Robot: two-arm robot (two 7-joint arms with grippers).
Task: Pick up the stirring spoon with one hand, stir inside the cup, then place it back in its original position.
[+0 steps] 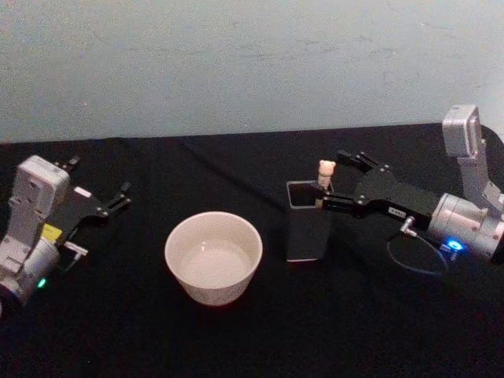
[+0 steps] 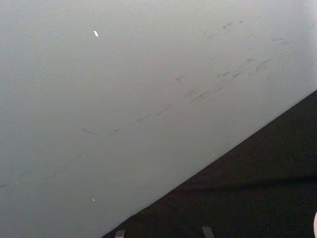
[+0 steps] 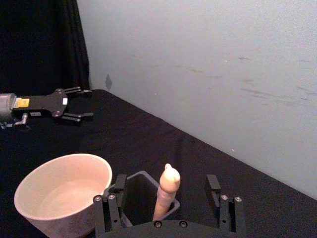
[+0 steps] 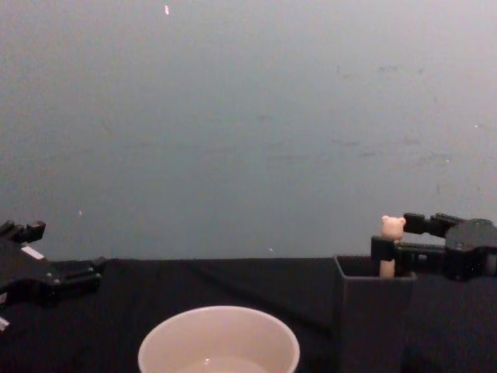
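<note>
Nearest the camera, a wide, round, cream-white cup with a plain smooth rim is seen standing upright on the black tablecloth. Just beside it, toward the robot's right, a tall dark grey holder with a square mouth is placed, narrower than the cup and not touching it. The spoon is stood in this holder, slightly tilted. Its slim beige handle, topped by a tiny bear head, is shown above the rim, while its lower part is hidden inside. The right gripper is positioned at the holder's mouth, its fingers spread on either side of the handle. In the right wrist view a gap is seen on both sides, so nothing is pinched. The left gripper is seen over the cloth on the robot's left, well apart from the cup, with its fingers also spread. A pale grey wall is seen behind.
</note>
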